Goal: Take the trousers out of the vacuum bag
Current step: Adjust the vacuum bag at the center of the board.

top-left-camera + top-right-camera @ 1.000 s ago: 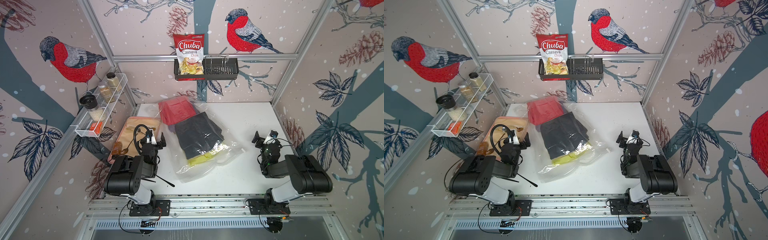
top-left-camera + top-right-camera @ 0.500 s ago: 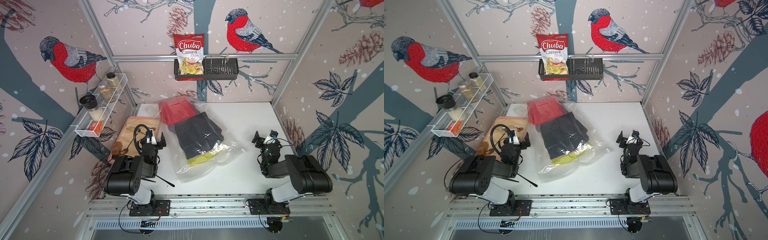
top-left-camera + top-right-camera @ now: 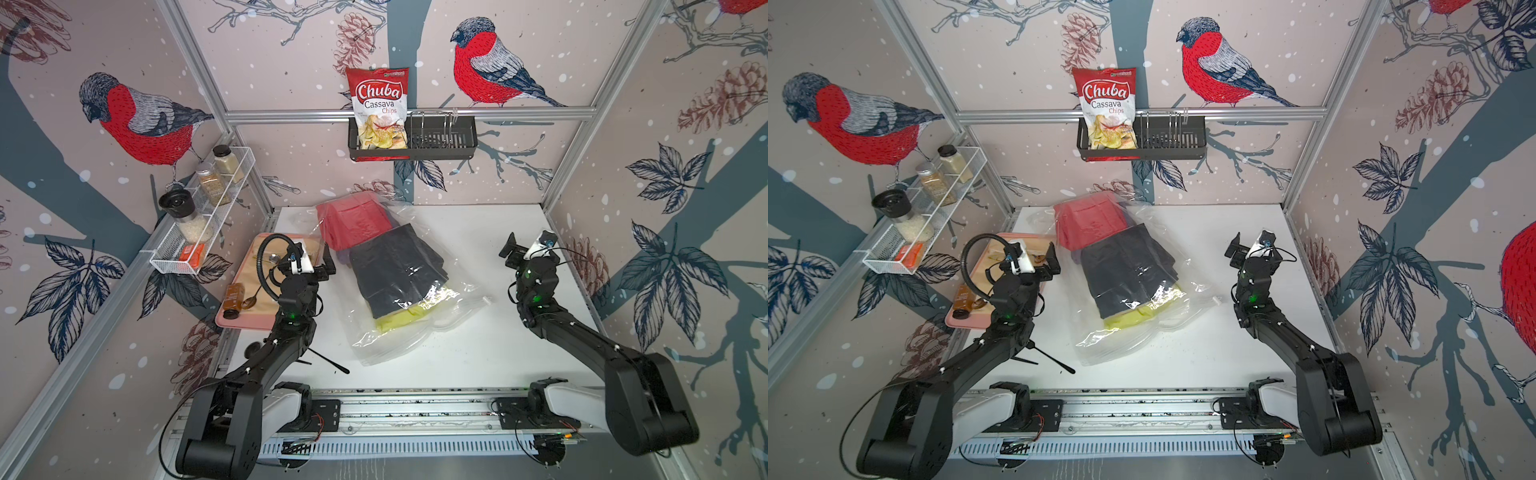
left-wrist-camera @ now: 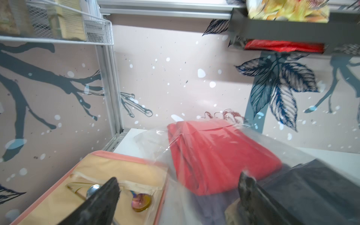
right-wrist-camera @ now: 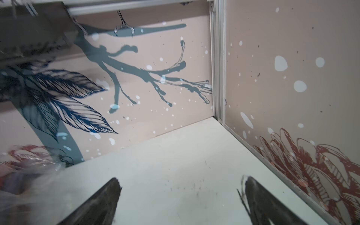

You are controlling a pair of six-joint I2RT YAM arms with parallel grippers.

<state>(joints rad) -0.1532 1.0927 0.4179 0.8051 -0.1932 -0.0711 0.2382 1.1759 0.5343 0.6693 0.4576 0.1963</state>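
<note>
The clear vacuum bag [image 3: 399, 345] [image 3: 1121, 345] lies crinkled in the middle of the white table. Inside it are folded trousers: red [image 3: 353, 224] at the far end, black [image 3: 395, 270] in the middle, yellow-green [image 3: 399, 320] nearest. My left gripper [image 3: 311, 259] [image 4: 179, 187] hovers open at the bag's left edge, one finger over the pink tray, the other over the black trousers [image 4: 311, 185]. The red trousers [image 4: 214, 155] lie just ahead under plastic. My right gripper [image 3: 530, 245] [image 5: 180, 187] stands open over bare table to the right of the bag [image 5: 29, 175], holding nothing.
A pink tray [image 3: 245, 322] with beige cloth, spoons and a brown bottle [image 3: 233, 296] sits left of the bag. A wire shelf of jars [image 3: 199, 216] hangs on the left wall. A black basket [image 3: 440, 141] with a chips packet [image 3: 378, 108] hangs on the back wall. A thin black tool [image 3: 328, 361] lies near the front.
</note>
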